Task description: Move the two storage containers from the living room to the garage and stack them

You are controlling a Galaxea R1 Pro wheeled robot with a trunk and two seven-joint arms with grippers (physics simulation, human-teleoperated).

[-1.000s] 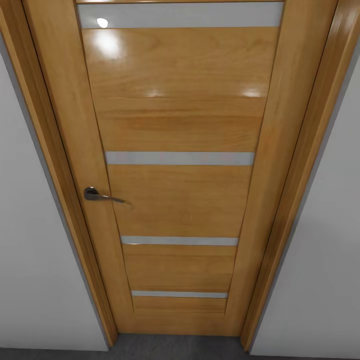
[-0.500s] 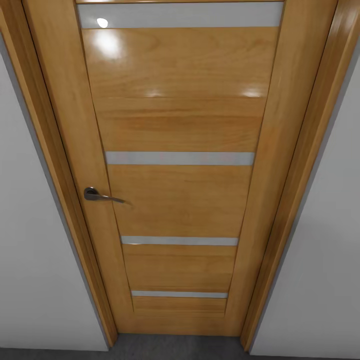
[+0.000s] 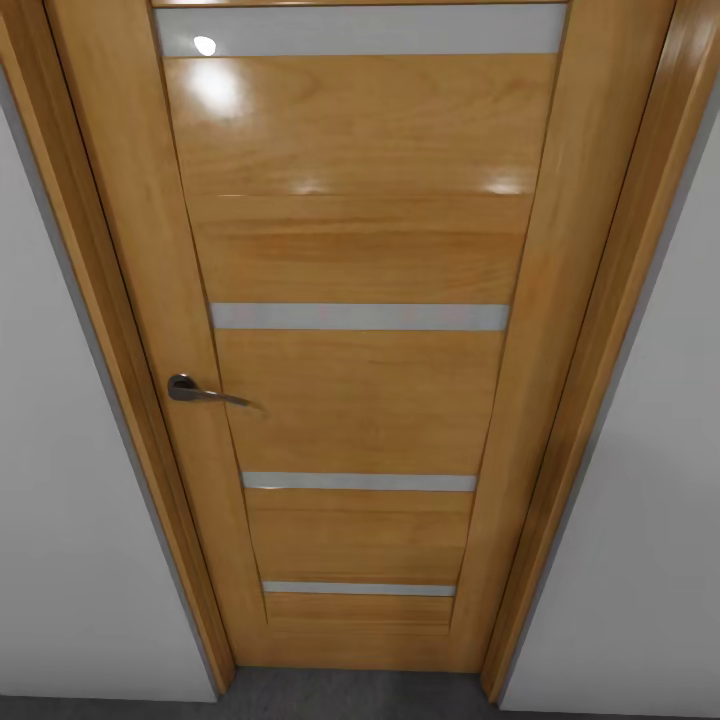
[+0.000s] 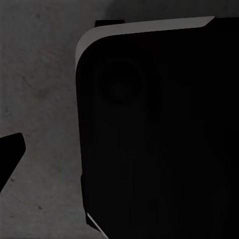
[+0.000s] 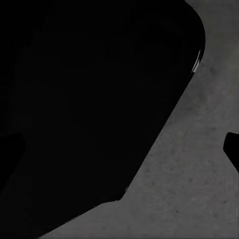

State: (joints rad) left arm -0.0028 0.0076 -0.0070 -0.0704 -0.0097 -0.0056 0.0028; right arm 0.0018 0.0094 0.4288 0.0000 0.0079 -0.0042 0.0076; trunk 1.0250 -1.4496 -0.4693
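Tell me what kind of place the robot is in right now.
Probably indoors at a doorway: a closed glossy honey-coloured wooden door with frosted horizontal strips and a metal lever handle, plain white-grey walls either side, and dark grey mottled concrete floor below.

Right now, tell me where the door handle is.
In the head view, the metal door handle sits on the left side of the closed wooden door, about halfway up, close to the left door frame and just below the second glass strip.

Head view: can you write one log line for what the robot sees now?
scene: closed wooden door straight ahead | handle: metal lever, level | walls: white on both sides | floor: grey strip at door foot | containers: unseen
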